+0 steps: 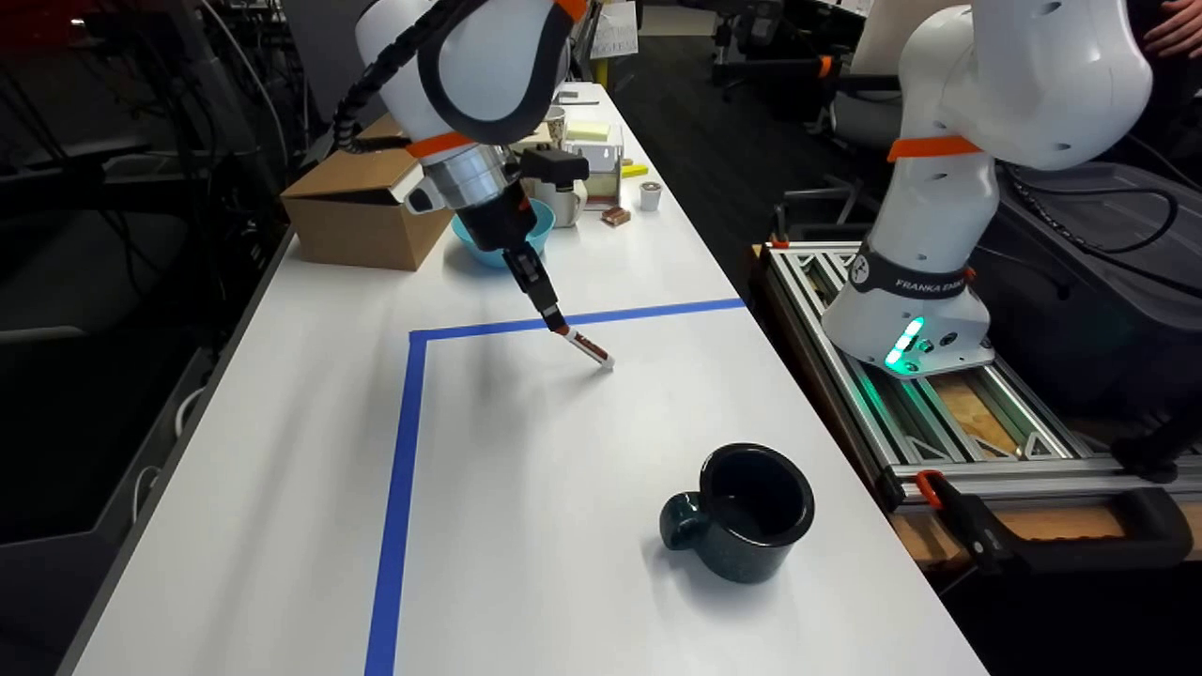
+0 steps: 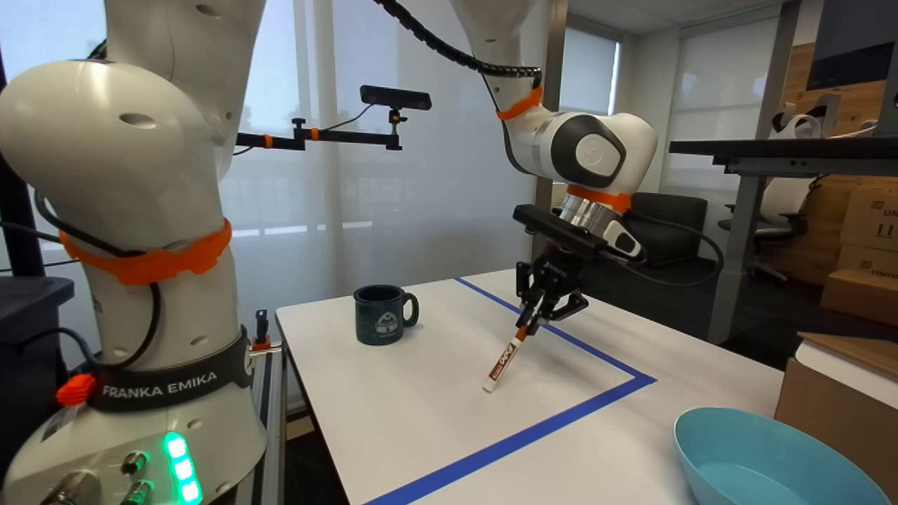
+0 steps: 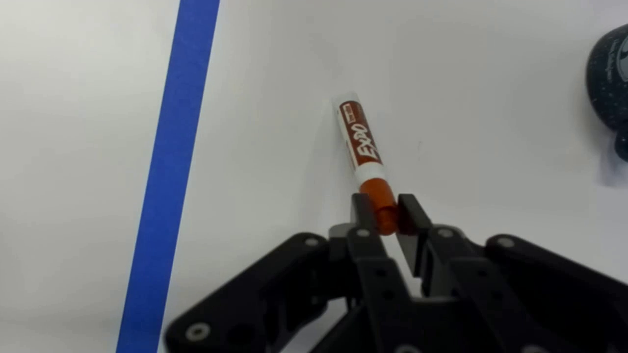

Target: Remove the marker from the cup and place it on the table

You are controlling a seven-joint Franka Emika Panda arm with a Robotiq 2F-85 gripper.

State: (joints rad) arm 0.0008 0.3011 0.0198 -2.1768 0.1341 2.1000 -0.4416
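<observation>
White desk (image 1: 526, 563) in a cluttered workspace. Far left, at the rear: cardboard box (image 1: 362, 225). Then blue tape (image 1: 396, 526) turning a corner, and past it a light-blue bowl (image 1: 484, 255) near the box. Next, the claw (image 1: 556, 324), closed on the marker (image 1: 588, 347), which slants over the taped-off area, outside the mug (image 1: 747, 559). White end (image 2: 489, 386) is lowest; cannot tell whether it touches the desk or stops just above. Further right, the mug stands upright, well apart from the marker. Beyond the desk's right edge: arm base (image 1: 859, 324).

Handling (judged): marker should be light, stiff, smooth plastic, hard to break, apt to roll once let go. Hold is at the orange cap (image 3: 377, 191), an extreme end, so the barrel (image 3: 362, 132) may pivot if the white end is pressed down, and the cap could slip off. Mid-barrel, on the label (image 2: 504, 360), would be the better place to grip. Level it low over the desk before release.

Views: wrist view gives the cap between the fingertips (image 3: 362, 211) and a readable EXPO label, but only an edge of the mug. Mug's interior (image 1: 754, 498) shows dark, bottom unclear, in an exterior view. The mug's whole pale emblem (image 2: 386, 322) and a boom-mounted camera (image 2: 395, 98) appear in an exterior view, the camera absent from the wrist view.
</observation>
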